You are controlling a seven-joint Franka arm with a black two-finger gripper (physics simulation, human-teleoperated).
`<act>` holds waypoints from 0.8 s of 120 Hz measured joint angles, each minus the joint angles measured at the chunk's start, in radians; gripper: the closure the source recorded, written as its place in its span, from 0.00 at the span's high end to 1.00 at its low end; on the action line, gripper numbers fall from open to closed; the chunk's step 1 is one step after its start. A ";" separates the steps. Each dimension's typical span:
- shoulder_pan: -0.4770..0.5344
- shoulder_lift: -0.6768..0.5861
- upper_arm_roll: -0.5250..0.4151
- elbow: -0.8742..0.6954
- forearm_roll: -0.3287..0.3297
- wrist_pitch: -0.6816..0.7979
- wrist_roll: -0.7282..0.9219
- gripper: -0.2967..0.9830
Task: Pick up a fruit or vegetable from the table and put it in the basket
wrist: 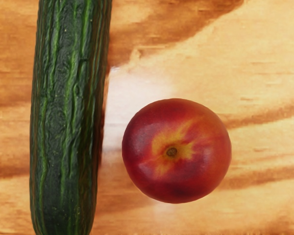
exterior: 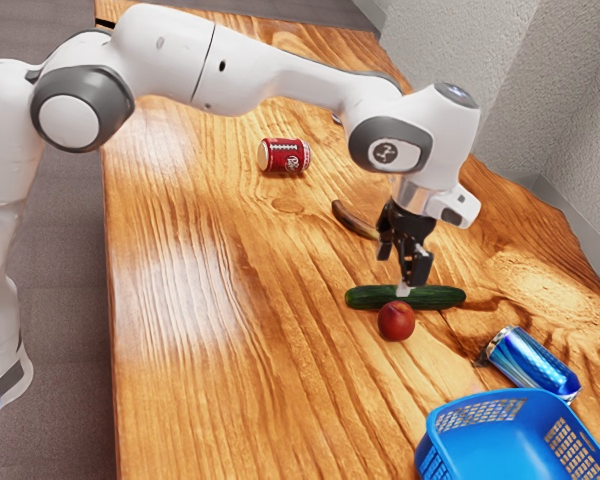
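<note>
My gripper points down over the table, open, with its fingers apart, above the cucumber. The long green cucumber lies flat, with a red peach or nectarine close beside it on the basket's side. In the wrist view the cucumber and the round red-orange fruit lie side by side with a narrow strip of wood between them. A dark, brownish banana rests behind the gripper, partly hidden by it. The blue basket stands at the exterior view's lower right.
A blue can lies on its side between the cucumber and the basket. Farther back on the wooden table is a red can, also on its side. A grey wall runs along the table's far edge.
</note>
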 joint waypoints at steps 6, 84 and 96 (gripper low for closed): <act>-0.002 -0.012 -0.003 -0.023 -0.003 0.010 0.002 0.77; -0.002 0.059 -0.048 -0.031 0.005 0.082 0.009 0.77; 0.000 0.092 -0.047 0.031 0.007 0.080 0.010 0.77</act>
